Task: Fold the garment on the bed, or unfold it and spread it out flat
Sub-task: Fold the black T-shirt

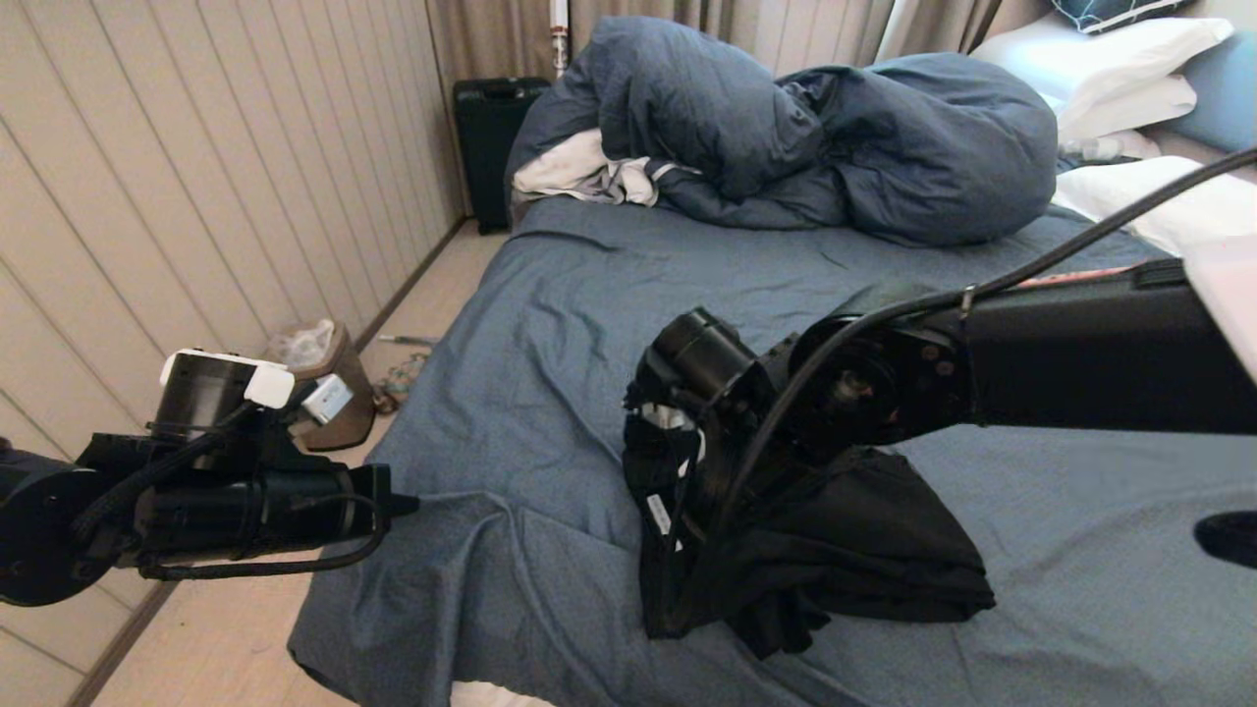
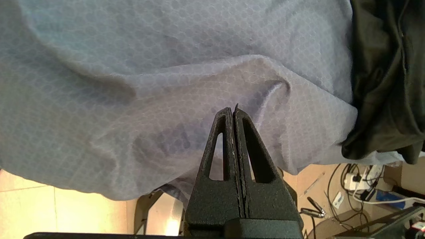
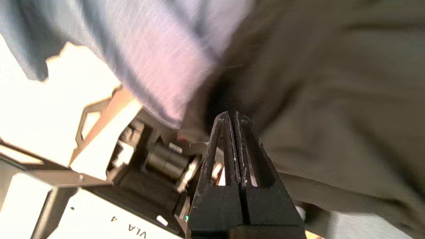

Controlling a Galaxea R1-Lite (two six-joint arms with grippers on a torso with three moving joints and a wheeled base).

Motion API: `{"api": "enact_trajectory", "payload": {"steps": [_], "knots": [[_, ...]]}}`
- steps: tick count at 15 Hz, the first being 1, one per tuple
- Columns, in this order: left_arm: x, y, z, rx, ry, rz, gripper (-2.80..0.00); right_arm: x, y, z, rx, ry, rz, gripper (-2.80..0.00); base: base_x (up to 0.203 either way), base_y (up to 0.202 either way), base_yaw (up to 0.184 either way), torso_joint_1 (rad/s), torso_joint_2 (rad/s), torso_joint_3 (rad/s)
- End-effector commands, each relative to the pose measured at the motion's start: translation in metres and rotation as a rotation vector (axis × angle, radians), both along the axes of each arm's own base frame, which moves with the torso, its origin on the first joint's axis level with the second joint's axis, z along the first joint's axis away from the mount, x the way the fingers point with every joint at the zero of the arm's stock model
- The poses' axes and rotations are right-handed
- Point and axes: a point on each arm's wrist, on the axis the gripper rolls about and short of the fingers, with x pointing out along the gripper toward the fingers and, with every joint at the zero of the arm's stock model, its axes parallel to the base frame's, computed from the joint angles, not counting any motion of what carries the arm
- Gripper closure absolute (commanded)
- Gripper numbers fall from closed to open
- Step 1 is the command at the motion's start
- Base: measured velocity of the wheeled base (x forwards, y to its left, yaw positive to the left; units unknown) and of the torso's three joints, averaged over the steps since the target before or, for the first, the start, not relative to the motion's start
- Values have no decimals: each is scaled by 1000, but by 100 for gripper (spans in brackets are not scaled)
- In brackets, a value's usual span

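Right gripper [image 3: 234, 114], fingers pressed together w/ nothing seen between them, is being held over the garment [image 1: 864, 550] near the bed's [image 1: 589, 295] front edge. Left gripper [image 2: 232, 111], likewise closed & empty, is being parked beside the bed's left edge. Probably a hem or sleeve edge should be pinched thinly, w/o catching the sheet [image 2: 149, 66]. Garment is lying crumpled in a black heap; print is being hidden by folds.

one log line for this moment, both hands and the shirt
left hand: shut, empty, at bed edge | right hand: shut, over T-shirt | T-shirt: crumpled heap, not flat
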Motion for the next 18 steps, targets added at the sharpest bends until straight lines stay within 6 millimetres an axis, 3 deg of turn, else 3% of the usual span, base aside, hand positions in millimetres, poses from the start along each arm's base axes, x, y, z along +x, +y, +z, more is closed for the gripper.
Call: {"api": "enact_trajectory", "payload": {"steps": [1,4,6,12,16,18], "knots": [[0,0,-1,-2,2,0,0,3,-27,24,40,-46,-63,0,0,0,0,0,0,0],[0,0,-1,-2,2,-1,0,12,-73,35,45,-65,-180,0,0,0,0,0,0,0],[0,-1,-1,-2,4,-5,0,10,-88,31,27,-48,-211,0,0,0,0,0,0,0],[-2,-4,-1,-2,6,-15,0,18,-85,-25,-3,-11,-214,0,0,0,0,0,0,0],[-1,-4,-2,-1,9,-15,0,26,-79,-53,-48,56,-208,0,0,0,0,0,0,0],[-1,-4,-2,-1,9,-15,0,20,-79,-64,-61,77,-199,0,0,0,0,0,0,0]]}}
